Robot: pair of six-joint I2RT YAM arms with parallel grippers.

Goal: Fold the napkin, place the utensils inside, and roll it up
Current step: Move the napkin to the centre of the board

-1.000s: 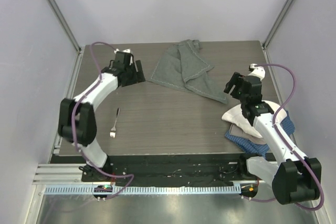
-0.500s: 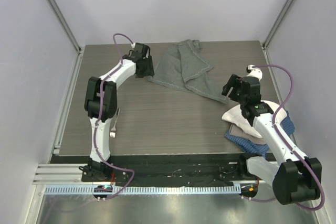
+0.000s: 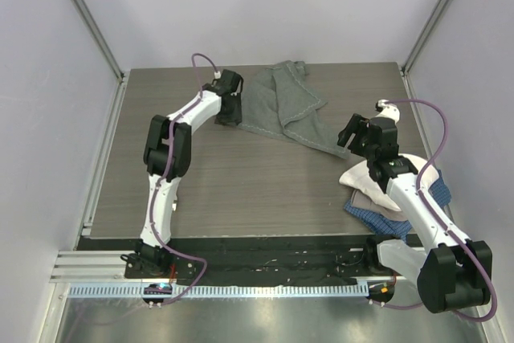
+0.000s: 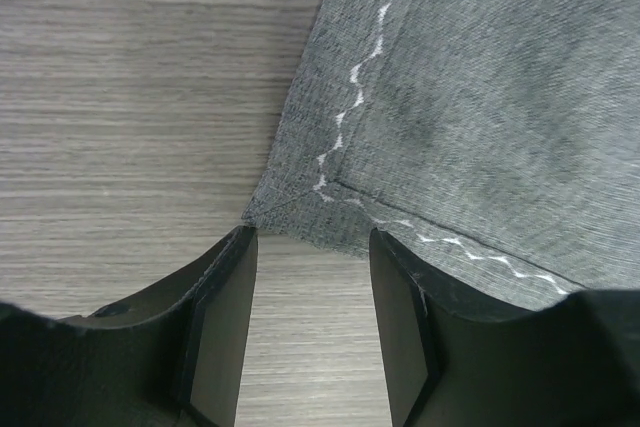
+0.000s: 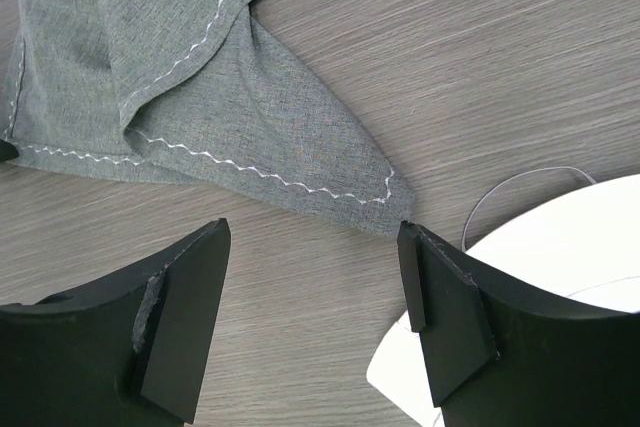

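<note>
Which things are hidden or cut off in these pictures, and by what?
Fork: top view, mostly hidden by the left arm.
Napkin: left wrist view, cut off by top and right edges; top view, its left corner lies under the left hand.
Blue checked cloth: top view, mostly under the cream cloth and right arm.

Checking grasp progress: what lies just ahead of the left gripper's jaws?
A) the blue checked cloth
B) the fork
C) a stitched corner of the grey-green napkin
C: in the left wrist view a hemmed corner of the napkin lies just beyond the open left gripper, not between its jaws.
</note>
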